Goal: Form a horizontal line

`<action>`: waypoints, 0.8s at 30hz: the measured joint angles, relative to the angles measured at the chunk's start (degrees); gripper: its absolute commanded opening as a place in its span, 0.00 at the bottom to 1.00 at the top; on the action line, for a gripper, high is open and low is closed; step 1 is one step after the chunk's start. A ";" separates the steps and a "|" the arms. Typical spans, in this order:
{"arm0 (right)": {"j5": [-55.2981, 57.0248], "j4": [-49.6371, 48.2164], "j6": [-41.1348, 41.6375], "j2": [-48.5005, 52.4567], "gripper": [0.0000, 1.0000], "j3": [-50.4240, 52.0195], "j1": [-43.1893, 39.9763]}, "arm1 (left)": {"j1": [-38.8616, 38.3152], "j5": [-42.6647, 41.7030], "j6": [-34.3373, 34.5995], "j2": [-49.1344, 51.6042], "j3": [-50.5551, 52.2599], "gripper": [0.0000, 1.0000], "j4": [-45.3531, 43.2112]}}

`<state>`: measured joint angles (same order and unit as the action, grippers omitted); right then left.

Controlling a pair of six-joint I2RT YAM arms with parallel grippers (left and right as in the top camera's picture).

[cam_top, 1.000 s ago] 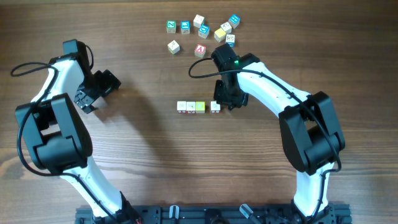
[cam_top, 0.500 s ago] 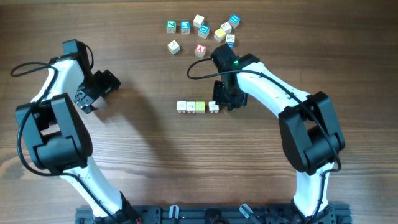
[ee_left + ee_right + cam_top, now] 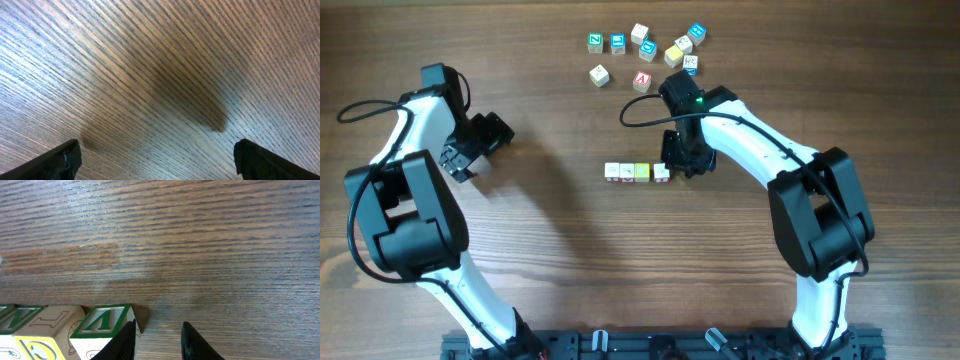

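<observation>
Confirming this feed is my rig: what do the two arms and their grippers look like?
The left arm and right arm have white links with bulky black joints. A thin black cable loops off each wrist. A green light glows on the right one. The left gripper and right gripper are black.

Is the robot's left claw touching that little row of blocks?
Apart. The overhead view shows the left gripper open and well away from the row of blocks, with bare table between them.

Wood table [image 3: 550,250] bears loose cubes [image 3: 647,49] (row [image 3: 637,172] seemingly four).
</observation>
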<state>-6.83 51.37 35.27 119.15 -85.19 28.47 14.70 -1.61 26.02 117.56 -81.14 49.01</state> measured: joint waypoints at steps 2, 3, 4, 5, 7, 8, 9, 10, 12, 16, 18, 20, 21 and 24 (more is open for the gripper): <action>-0.28 0.00 0.00 0.00 0.31 0.00 0.24 | 0.00 0.00 0.00 0.00 0.00 1.00 0.00; -0.31 0.00 0.00 0.02 0.31 0.00 0.26 | 0.00 0.00 0.00 0.00 0.00 1.00 0.00; -0.42 0.00 0.00 0.00 0.31 0.00 0.31 | 0.00 0.00 0.00 0.00 0.00 1.00 0.00; -0.46 0.00 0.00 0.00 0.31 0.00 0.33 | 0.00 0.00 0.00 0.00 0.00 1.00 0.00; -0.46 0.02 0.00 0.00 0.31 0.00 0.33 | 0.00 0.00 0.00 0.00 0.00 1.00 0.00; -0.46 0.00 0.00 0.00 0.31 0.00 0.33 | 0.00 0.00 0.00 0.00 0.00 1.00 0.00; -0.46 0.00 0.00 0.00 0.31 0.00 0.33 | 0.00 0.00 0.00 0.00 0.00 1.00 0.00; -0.46 -0.07 0.00 0.00 0.31 0.00 0.33 | 0.00 0.00 0.00 0.00 0.00 1.00 0.00; -0.46 -0.17 0.00 0.00 0.31 0.00 0.33 | 0.00 0.00 0.00 0.00 0.00 1.00 0.00; -0.46 -0.20 0.00 0.00 0.31 0.00 0.33 | 0.00 0.00 0.00 0.00 0.00 1.00 0.00; -0.46 -0.26 0.00 0.00 0.31 0.00 0.33 | 0.00 0.00 0.00 0.00 0.00 1.00 0.00; -0.04 -0.61 0.00 0.00 0.31 0.00 0.33 | 0.00 0.00 0.00 0.00 0.00 1.00 0.00; 0.44 -0.61 0.00 0.02 0.31 0.00 0.33 | 0.00 0.00 0.00 0.00 0.00 1.00 0.00; 0.70 -0.61 -0.02 0.02 0.31 0.00 0.33 | 0.00 0.00 0.00 0.00 0.00 1.00 0.00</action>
<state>-6.13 50.76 35.24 119.17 -85.19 28.80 14.70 -1.61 26.02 117.56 -81.14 49.01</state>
